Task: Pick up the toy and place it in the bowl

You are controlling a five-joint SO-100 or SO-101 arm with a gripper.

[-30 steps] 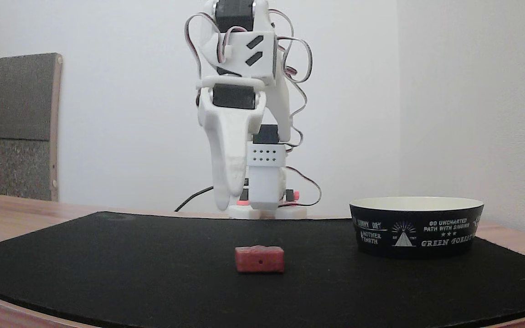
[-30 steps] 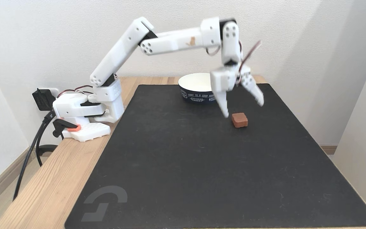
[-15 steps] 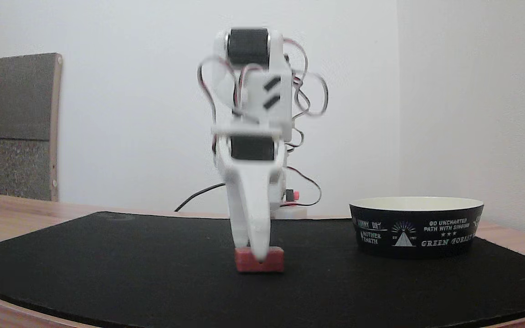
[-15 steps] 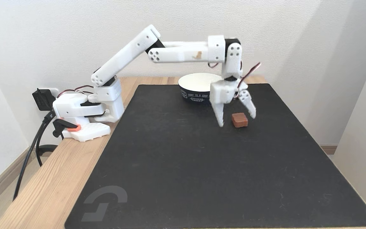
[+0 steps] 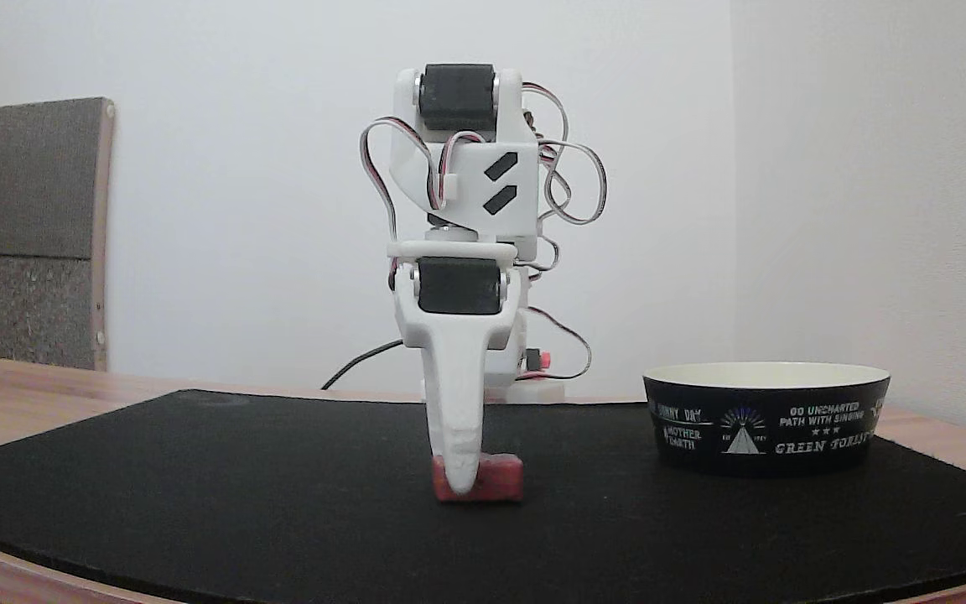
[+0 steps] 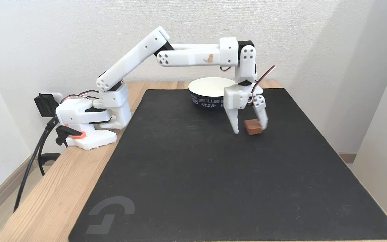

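The toy [image 6: 252, 127], a small red block, lies on the black mat to the right of the bowl [image 6: 207, 102] in a fixed view. My white gripper [image 6: 250, 129] is open and straddles the toy, tips near the mat. Its right finger [image 6: 262, 117] is against the toy's right side, and its left finger [image 6: 233, 121] stands a small gap away. In a fixed view from table level, a finger [image 5: 458, 436] covers the left part of the toy [image 5: 500, 480], with the gripper [image 5: 462, 485] seen end-on. The bowl [image 5: 764, 428], black with white lettering and cream inside, sits to the right.
The black mat [image 6: 197, 174] covers most of the wooden table [image 6: 55, 195]. The arm's base [image 6: 89, 117] and its cables stand at the table's left edge. A grey padded panel [image 5: 26, 235] leans at the back left, and walls are close behind and to the right.
The gripper has come down from above the mat to straddle the toy. Its right finger has swung in toward the toy's side. The toy and bowl have not moved.
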